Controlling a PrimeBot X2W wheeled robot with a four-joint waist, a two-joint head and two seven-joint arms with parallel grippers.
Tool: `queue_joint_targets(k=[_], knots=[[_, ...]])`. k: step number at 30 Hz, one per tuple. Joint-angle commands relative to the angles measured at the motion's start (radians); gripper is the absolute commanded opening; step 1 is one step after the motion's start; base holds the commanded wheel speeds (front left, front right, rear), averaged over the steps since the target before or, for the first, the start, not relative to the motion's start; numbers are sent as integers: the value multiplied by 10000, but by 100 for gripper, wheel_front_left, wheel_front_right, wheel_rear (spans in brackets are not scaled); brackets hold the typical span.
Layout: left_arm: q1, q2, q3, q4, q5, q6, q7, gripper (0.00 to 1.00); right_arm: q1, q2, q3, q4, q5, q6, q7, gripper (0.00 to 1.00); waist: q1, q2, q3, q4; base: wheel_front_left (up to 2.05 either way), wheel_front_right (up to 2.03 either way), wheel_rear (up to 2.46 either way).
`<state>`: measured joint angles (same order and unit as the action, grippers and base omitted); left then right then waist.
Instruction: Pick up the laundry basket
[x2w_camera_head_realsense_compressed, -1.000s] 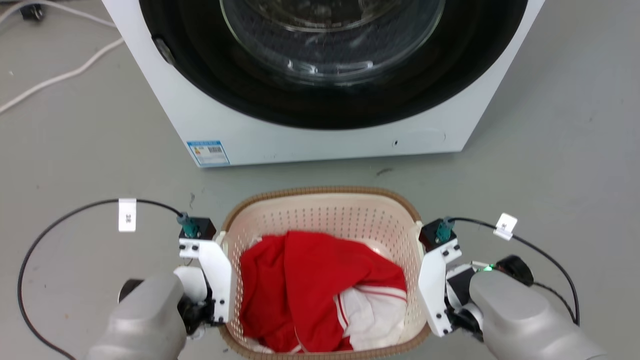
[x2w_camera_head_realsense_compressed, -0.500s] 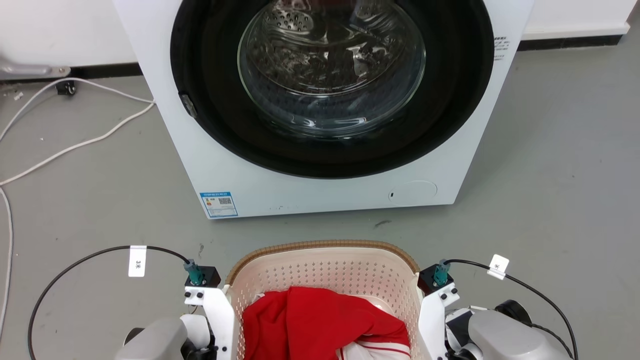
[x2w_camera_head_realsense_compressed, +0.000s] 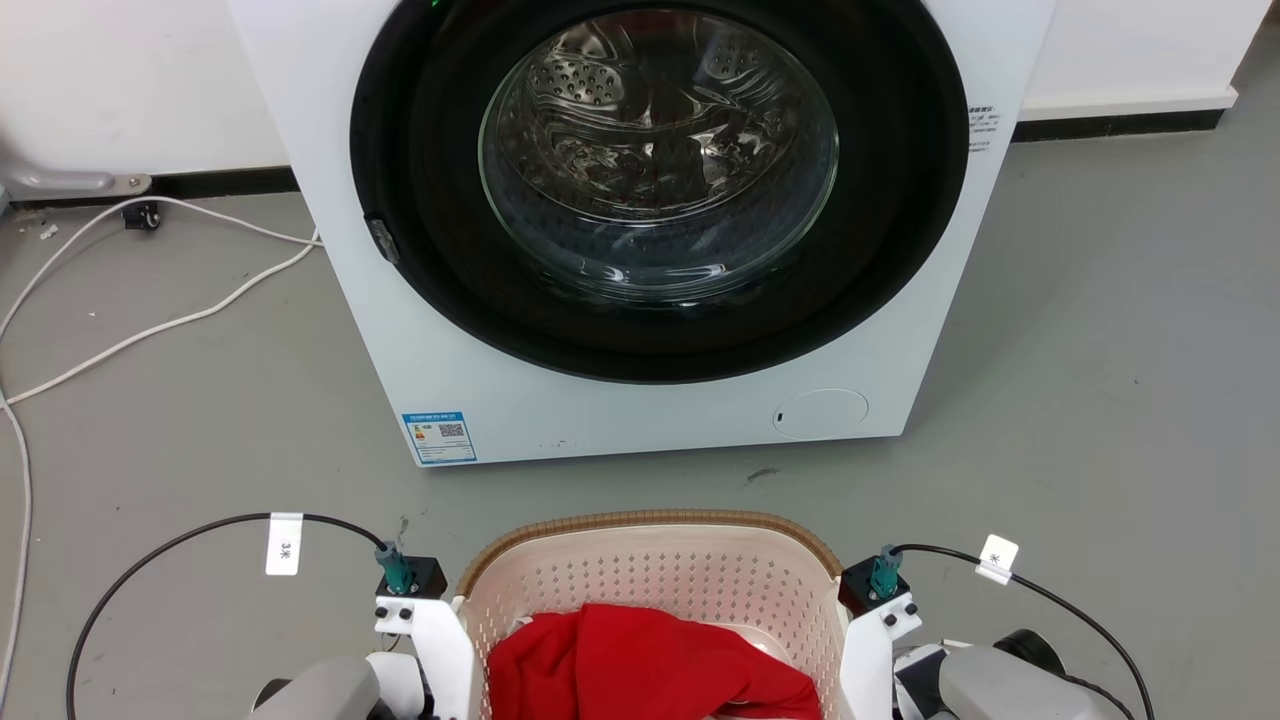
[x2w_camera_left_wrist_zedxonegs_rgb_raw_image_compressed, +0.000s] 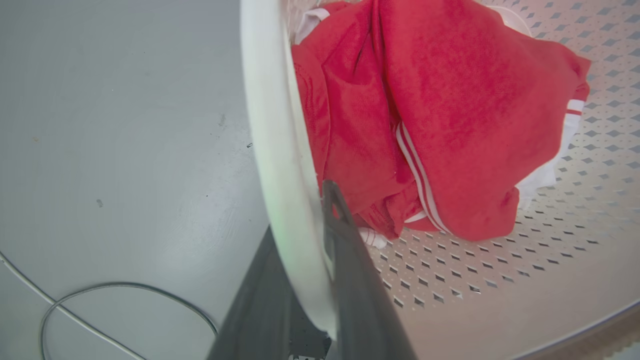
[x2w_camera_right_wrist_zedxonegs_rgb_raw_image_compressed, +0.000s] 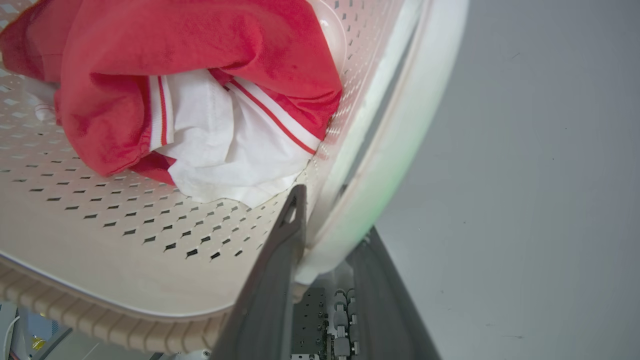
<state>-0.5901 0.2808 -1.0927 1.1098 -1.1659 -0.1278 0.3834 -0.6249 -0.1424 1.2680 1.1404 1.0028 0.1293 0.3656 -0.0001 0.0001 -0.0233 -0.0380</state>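
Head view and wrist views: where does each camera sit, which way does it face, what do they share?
Head view: on the head, facing forward-down at the washing machine and laundry basket; pale forearms at bottom corners.
Left wrist view: along the left gripper, clamped on a white handle, into the basket.
Right wrist view: along the right gripper, clamped on the opposite handle.
Shared: the red garment.

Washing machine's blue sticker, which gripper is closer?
Left. The blue sticker is straight ahead of the left gripper on the laundry basket's left handle; the right gripper holds the opposite handle, farther across.
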Motion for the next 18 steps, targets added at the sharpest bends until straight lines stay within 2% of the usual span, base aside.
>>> queue_joint_targets(k=[1,18], knots=[[1,21,-20,-18,-11,-39,-96,0,147,-32,76,45,-40,25,5,0,1,-1,-13,-2,0,0,0],[-104,44,-497,88,-420,-39,-311,0,191,-59,147,78,-7,25,-36,0,1,-1,-12,-22,0,0,0]])
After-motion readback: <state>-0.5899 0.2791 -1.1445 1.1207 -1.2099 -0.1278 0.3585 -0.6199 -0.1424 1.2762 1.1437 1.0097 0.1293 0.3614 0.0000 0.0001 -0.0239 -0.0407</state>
